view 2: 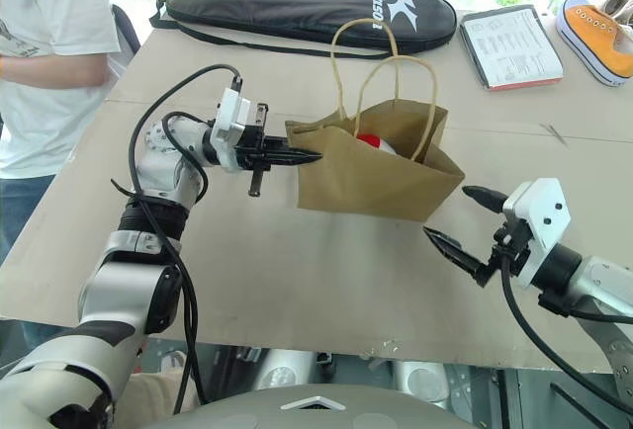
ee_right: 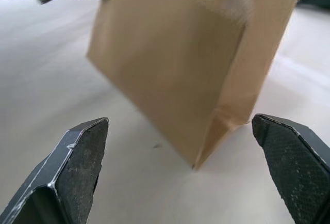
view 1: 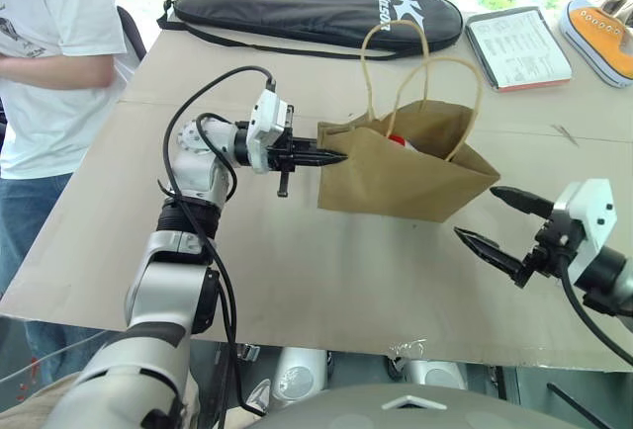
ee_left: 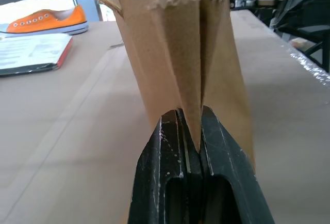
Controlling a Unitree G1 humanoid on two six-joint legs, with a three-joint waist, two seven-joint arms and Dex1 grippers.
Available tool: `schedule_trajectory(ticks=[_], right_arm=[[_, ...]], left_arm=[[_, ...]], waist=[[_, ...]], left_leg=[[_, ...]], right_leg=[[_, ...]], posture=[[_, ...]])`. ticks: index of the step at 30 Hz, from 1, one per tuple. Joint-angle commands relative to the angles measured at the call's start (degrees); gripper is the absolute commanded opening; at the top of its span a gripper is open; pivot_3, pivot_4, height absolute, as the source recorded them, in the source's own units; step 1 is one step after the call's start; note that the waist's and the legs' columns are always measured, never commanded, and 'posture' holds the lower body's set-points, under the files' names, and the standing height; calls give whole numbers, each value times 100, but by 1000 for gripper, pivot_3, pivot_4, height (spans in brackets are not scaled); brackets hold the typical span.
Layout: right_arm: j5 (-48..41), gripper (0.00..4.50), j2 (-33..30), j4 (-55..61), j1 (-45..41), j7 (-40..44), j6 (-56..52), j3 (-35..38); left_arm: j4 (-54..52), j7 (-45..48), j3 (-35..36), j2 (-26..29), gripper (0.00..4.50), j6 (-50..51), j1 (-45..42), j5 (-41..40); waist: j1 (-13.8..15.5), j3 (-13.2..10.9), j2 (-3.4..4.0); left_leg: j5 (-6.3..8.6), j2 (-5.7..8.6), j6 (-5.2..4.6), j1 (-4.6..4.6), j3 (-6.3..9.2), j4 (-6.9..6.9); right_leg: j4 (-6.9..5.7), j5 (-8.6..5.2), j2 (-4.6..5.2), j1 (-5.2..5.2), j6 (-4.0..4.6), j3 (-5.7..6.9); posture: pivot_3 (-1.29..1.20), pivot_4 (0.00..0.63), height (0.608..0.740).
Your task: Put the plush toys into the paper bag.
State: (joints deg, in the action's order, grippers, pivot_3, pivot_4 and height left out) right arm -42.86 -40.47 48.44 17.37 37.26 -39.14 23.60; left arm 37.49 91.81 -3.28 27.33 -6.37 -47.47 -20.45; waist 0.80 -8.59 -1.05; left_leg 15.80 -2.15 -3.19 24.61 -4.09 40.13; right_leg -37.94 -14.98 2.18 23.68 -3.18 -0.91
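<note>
Two tools in head view: left tool (view 1: 334,158) clamped on the paper bag (view 1: 406,167) edge, bag upright mid-table (view 1: 297,271), a red-and-white plush toy (view 1: 399,141) peeking inside. Left wrist: fingers (ee_left: 170,167) pinch the bag's side fold. Right wrist: right tool (ee_right: 188,170) spread wide, empty, near the bag's corner.

The left arm (view 1: 178,251) was silver-grey with black joints and looping black cables. Both grippers wore white housings ahead of tapered black fingers (view 1: 485,246).
</note>
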Motion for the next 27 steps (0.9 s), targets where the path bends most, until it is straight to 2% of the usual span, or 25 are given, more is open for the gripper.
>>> schedule_trajectory(ticks=[1, 2, 3, 5, 10, 15, 20, 27], right_arm=[[-17, 4500, -177, 146, 333, 306, 240, 440], [-47, 4500, -197, 132, 430, 367, 273, 554], [-75, 4500, -202, 122, 506, 414, 303, 650], [-115, 4500, -229, 87, 662, 533, 347, 873], [-181, 4500, -291, 12, 978, 855, 469, 1450], [-264, 4500, -287, -223, 1342, 1302, 634, 2098], [-316, 4500, -317, -607, 1770, 1884, 781, 2864], [-151, 4500, -405, -956, 2053, 2267, 898, 3171]], left_arm=[[51, 69, -90, 202, 770, 33, 2, 21], [4, 69, -40, 227, 770, 48, 55, 14], [-38, 46, 7, 243, 1404, 104, 94, 1], [-174, -132, 118, 319, 2051, 329, 164, -17], [-1114, -658, 413, 757, 4386, 1368, 664, -205], [-2676, -1174, 731, 1469, 4386, 2620, 1975, -453], [-4096, -1783, 1624, 1928, 4386, 3760, 3309, -1151], [-5165, -2318, 2596, 2154, 4386, 4429, 4765, -1694]], waist=[[-8, 0, -1], [-9, 0, 0], [-7, 0, 0], [-3, 1, 0], [-21, 0, 1], [-23, 5, 8], [3, 5, 5], [2, 5, 7]], left_leg=[[1, -1, -1, 0, 0, 0], [0, -2, 0, -1, 1, 0], [0, -3, -1, -3, 0, 0], [0, -5, 0, -3, 1, 0], [0, -14, 0, -2, 2, 0], [-1, -19, 5, -10, -2, -1], [1, -21, 2, -10, 2, -1], [5, -14, -2, -55, -6, -7]], right_leg=[[0, 0, 0, 0, 0, 0], [-1, 0, -1, 0, 0, 1], [-3, 0, -1, 0, 0, 1], [-4, 0, -1, 0, 0, 2], [-4, 0, -1, 1, 0, 0], [-5, 0, 1, -2, 0, -5], [-4, -1, 13, -8, 0, 7], [-4, -3, 42, -43, 3, 14]], posture=[[0, 150, 740], [0, 150, 740], [0, 150, 740], [0, 150, 740], [0, 150, 740], [0, 150, 740], [0, 150, 740], [0, 150, 740]])
